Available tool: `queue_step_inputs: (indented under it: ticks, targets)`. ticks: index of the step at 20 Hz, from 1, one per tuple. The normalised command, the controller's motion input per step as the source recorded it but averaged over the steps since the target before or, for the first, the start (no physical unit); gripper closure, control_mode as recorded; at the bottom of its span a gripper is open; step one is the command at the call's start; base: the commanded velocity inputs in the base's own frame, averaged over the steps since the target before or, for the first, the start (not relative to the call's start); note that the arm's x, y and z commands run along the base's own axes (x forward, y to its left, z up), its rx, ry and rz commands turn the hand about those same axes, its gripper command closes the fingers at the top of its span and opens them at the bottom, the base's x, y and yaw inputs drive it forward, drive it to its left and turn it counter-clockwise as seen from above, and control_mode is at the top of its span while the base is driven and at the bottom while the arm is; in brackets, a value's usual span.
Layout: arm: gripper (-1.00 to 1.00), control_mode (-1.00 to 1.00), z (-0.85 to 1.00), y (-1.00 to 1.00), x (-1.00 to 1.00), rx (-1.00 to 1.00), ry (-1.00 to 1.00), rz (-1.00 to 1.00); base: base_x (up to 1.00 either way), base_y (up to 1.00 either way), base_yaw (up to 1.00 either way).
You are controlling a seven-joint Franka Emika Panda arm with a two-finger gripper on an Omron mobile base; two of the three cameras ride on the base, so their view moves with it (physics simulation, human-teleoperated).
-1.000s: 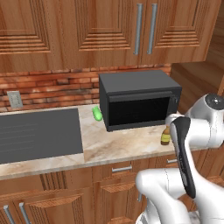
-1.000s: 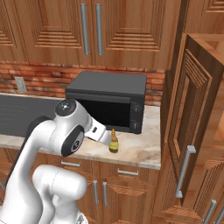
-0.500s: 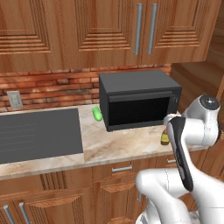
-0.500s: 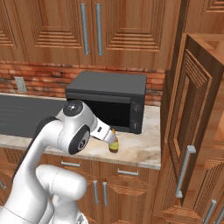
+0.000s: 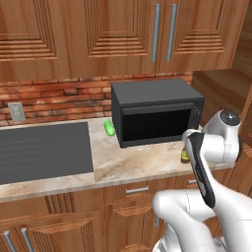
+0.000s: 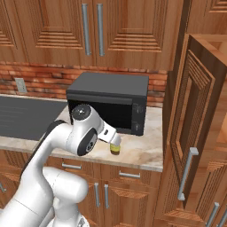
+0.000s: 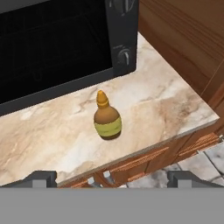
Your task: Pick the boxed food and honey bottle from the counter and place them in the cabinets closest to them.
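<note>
Base views flanking the microwave (image 5: 156, 112); hand view apparently close above counter (image 7: 48, 131).

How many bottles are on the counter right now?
1. The honey bottle stands upright on the counter near its front edge, in front of the microwave. Others could be hidden behind the arm.

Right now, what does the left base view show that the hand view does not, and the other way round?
The left base view alone has the dark cooktop, a small green item beside the microwave, a wall outlet and the upper cabinets. The hand view alone has the whole honey bottle, upright and free, the microwave dial and a bit of floor. Both share the microwave and the counter.
</note>
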Motion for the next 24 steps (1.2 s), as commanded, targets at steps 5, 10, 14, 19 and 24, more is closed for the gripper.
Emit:
queue_step_inputs:
  ticks: [5,10,14,19,24]
  targets:
    - [-1.0,-1.0,-0.21,-0.07,0.29,0.0,0.01,0.0,0.0,0.0,0.0]
    - [-1.0,-1.0,-0.21,-0.05,0.3,0.0,0.02,0.0,0.0,0.0,0.0]
    - [-1.0,-1.0,-0.21,-0.03,0.28,0.0,0.02,0.0,0.0,0.0,0.0]
    - [-1.0,-1.0,-0.22,-0.02,0.28,0.0,0.02,0.0,0.0,0.0,0.0]
    - [-1.0,-1.0,-0.21,-0.04,0.24,0.0,0.01,0.0,0.0,0.0,0.0]
